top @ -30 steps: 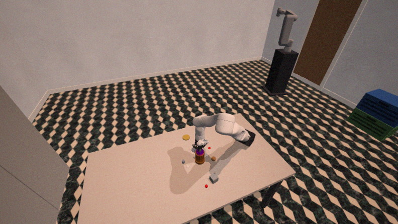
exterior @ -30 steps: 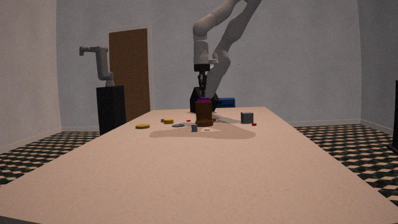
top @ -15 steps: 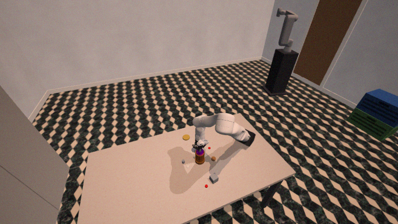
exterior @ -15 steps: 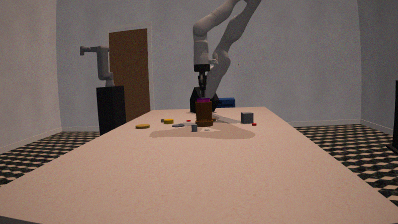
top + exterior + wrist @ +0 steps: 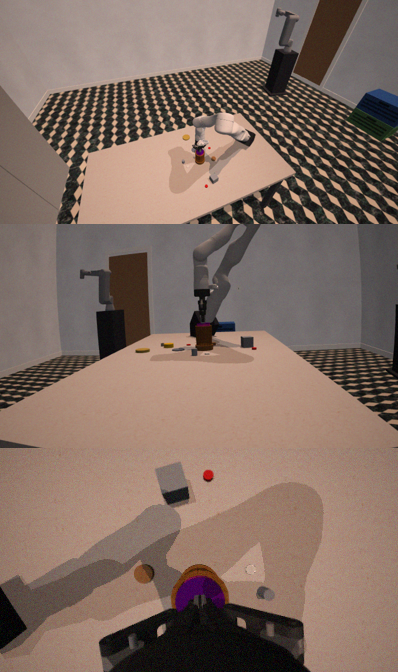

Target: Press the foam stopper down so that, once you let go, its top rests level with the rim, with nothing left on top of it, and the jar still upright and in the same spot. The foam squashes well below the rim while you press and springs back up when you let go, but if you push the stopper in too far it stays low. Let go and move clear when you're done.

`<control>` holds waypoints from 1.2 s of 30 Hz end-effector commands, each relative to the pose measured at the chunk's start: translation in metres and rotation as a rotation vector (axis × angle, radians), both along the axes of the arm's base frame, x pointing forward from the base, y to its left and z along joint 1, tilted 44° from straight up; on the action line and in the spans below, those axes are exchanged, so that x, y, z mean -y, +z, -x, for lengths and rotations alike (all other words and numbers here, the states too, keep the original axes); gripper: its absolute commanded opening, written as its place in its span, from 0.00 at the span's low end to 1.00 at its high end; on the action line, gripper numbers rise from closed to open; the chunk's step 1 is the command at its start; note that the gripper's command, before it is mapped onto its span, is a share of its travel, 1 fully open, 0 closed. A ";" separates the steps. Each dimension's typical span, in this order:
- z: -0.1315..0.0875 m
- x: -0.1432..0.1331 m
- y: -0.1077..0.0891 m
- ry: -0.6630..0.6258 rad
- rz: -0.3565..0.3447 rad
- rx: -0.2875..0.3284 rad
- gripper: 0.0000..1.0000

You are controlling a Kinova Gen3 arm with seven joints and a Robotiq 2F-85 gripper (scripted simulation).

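The arm [image 5: 224, 123] [image 5: 200, 275] is pale and rounded, its hand [image 5: 199, 150] [image 5: 203, 322] [image 5: 200, 602] black.

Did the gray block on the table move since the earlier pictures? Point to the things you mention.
No, the gray block [image 5: 213, 178] [image 5: 246, 341] [image 5: 171, 479] hasn't moved; it sits in the same place against the table's edges [image 5: 239, 195].
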State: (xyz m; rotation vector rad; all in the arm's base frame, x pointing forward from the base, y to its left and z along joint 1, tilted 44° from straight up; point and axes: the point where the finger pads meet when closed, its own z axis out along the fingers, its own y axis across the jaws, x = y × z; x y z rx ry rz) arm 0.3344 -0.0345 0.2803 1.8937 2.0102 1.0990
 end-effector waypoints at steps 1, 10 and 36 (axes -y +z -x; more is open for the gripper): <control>0.000 0.000 -0.001 0.000 -0.001 0.000 0.00; -0.003 -0.002 -0.004 0.000 -0.001 0.000 0.00; -0.011 -0.007 -0.013 0.000 -0.001 0.000 0.00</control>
